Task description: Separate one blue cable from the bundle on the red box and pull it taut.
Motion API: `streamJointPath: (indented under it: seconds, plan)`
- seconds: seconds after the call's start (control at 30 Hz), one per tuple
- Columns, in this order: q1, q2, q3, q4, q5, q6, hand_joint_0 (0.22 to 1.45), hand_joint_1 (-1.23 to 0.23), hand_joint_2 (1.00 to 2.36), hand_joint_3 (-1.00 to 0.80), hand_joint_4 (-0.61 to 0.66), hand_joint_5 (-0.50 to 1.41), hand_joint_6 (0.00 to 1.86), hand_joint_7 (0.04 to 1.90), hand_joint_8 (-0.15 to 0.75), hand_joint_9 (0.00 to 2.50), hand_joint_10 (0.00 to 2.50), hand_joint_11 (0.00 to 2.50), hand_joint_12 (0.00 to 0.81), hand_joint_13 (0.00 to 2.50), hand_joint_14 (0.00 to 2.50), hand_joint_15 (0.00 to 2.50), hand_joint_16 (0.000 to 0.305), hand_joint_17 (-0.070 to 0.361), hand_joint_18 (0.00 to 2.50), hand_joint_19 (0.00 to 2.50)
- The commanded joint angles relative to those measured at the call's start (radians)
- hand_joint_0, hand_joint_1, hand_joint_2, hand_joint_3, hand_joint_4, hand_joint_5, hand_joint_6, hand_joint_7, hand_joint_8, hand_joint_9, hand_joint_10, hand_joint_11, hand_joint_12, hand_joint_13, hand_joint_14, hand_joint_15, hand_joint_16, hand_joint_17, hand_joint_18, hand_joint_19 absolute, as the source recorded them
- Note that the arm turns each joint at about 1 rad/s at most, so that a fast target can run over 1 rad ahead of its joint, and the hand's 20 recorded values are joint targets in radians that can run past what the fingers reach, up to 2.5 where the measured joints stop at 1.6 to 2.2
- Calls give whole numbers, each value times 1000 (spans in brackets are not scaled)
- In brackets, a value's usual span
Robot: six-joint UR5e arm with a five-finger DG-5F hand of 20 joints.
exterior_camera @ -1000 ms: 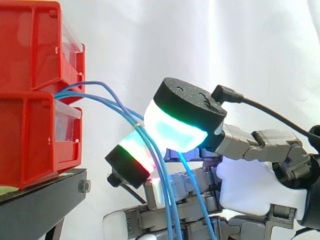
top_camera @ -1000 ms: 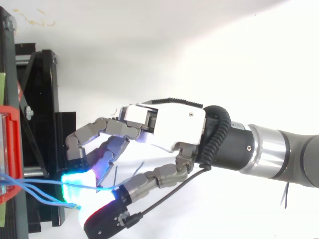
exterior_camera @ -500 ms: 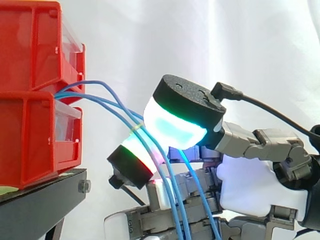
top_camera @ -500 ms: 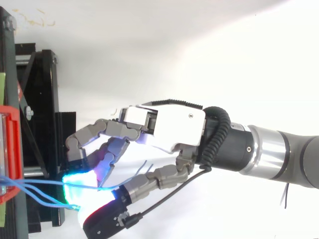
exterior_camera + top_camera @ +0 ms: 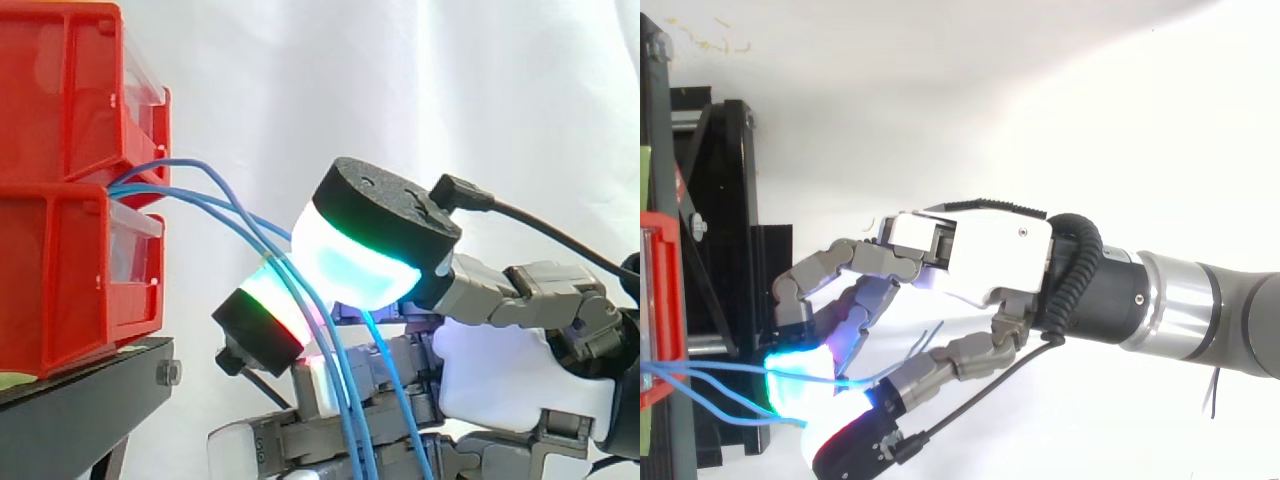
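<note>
Since half a second ago, the large cyan fingertip (image 5: 350, 262) has slid a little toward the right of the side view. In the top view, the lowest strand at lower left sags further from the others. We see the bundle of blue cables (image 5: 135, 187) leave the gap between the stacked red bins (image 5: 60, 270) at the left. It arcs down to the right and runs between the glowing pads. One blue cable (image 5: 390, 370) passes behind the cyan pad and reappears below it, apart from the rest.

The hand (image 5: 970, 255), fingers curled, looks clamped on that cable; we cannot tell whether other strands are caught too. We judge the cable light, limp and smooth-jacketed, so apt to slip. It wants a firm pinch near where the strands part and a steady pull away from the bins. These sit on a black stand (image 5: 80, 400) before a white curtain (image 5: 400, 80).
</note>
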State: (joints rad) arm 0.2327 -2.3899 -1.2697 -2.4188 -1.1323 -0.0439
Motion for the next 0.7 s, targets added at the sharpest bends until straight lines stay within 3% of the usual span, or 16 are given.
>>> streamJointPath:
  seconds: [0.0, 0.27, 0.43, 0.67]
  plan:
    - [-1, 0, 1, -2, -1, 1, 588, -792, 1000, -500, 168, -157, 896, 1141, 389, 1135, 16, 661, 423, 858, 11, 338, 46, 103, 873, 414]
    - [-3, 0, 1, -2, 0, 2, 537, -556, 1000, -500, 177, -137, 864, 1175, 411, 1174, 17, 631, 435, 867, 11, 345, 50, 113, 886, 449]
    - [-4, 0, 1, -2, 0, 4, 581, -622, 1012, -330, 170, -138, 858, 1205, 408, 1165, 18, 637, 429, 855, 11, 350, 49, 110, 863, 463]
    - [-6, 0, 3, -2, -1, 1, 577, -656, 1015, -270, 177, -141, 858, 1230, 406, 1150, 16, 643, 431, 849, 11, 345, 49, 111, 862, 456]
